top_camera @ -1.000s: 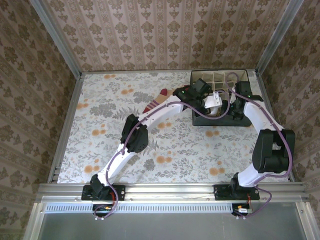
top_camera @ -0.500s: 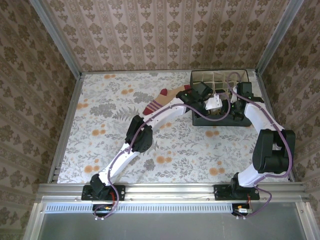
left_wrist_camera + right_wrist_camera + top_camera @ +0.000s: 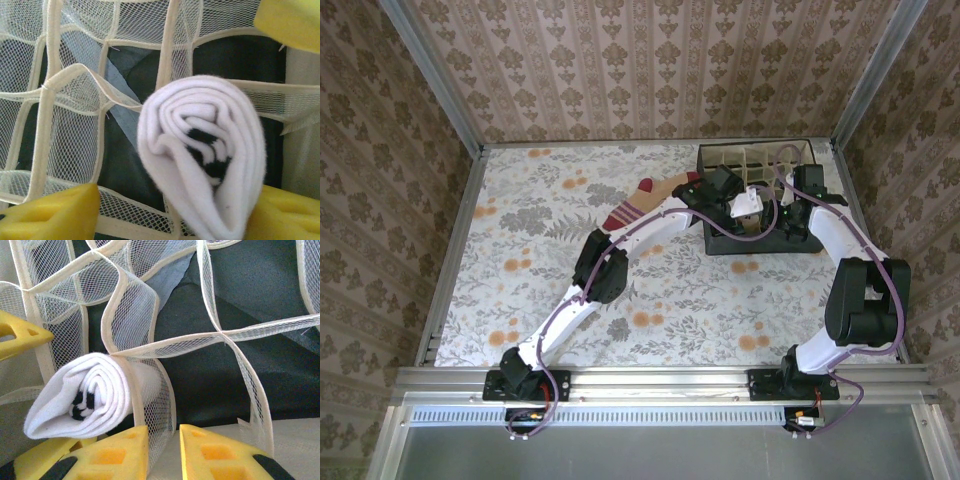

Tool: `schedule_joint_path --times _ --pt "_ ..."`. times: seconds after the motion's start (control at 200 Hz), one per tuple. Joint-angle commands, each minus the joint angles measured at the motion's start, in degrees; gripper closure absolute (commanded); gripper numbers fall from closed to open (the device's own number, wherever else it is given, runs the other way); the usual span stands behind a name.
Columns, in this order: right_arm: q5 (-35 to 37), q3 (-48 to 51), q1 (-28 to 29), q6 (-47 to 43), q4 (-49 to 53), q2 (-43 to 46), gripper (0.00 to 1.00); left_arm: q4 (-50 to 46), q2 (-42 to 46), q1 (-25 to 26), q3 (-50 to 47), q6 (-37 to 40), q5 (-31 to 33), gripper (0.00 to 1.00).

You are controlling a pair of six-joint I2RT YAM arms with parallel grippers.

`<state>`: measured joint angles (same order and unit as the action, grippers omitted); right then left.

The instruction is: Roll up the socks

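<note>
The cream-white sock (image 3: 210,150) is rolled into a tight coil with dark stripes at its core, and it sits in a mesh cell of the organizer box (image 3: 760,248). My left gripper (image 3: 180,202) is open around it. The roll leans on the right finger (image 3: 285,210), and the left finger (image 3: 50,215) stands apart from it. In the right wrist view the same roll (image 3: 85,395) lies left of my right gripper (image 3: 164,432), which is part open at a mesh divider (image 3: 160,405). The tan sock (image 3: 638,203) with maroon toe and heel lies flat on the table, left of the box.
The dark box (image 3: 250,300) with cream mesh dividers (image 3: 107,90) stands at the table's back right (image 3: 760,160), and both arms reach into it. The floral tablecloth (image 3: 540,260) spreads to the left and front. Aluminium rails (image 3: 450,250) edge the table.
My left gripper has come down and opened around the rolled white sock in the cell. The box has tipped slightly toward the camera. The right gripper has kept its place.
</note>
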<state>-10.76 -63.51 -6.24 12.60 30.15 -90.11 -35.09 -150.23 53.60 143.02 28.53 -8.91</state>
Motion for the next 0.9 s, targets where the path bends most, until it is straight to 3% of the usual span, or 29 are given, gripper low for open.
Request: schedule_joint_path --times 0.0,0.3,0.585,0.76,0.895 --pt "-0.31 -0.41 -0.26 0.50 2.79 -1.64 0.76 -0.65 4.98 0.81 0.41 0.76 -2.35 0.27" --pt "-0.10 -1.49 -0.87 0.23 3.32 -2.03 0.76 -0.87 10.17 0.70 0.38 1.75 -5.24 0.25" --pt "-1.62 -2.54 -0.71 0.58 3.44 1.90 0.76 -2.14 16.01 -0.06 -2.90 2.18 -1.47 0.25" --pt "-0.25 -6.82 1.20 -0.15 6.62 4.53 0.71 2.46 24.59 -3.02 -15.56 0.86 2.05 0.26" --pt "5.81 -10.22 7.83 -1.98 8.34 5.07 0.71 10.63 34.16 -7.46 -32.27 -5.61 2.67 0.28"
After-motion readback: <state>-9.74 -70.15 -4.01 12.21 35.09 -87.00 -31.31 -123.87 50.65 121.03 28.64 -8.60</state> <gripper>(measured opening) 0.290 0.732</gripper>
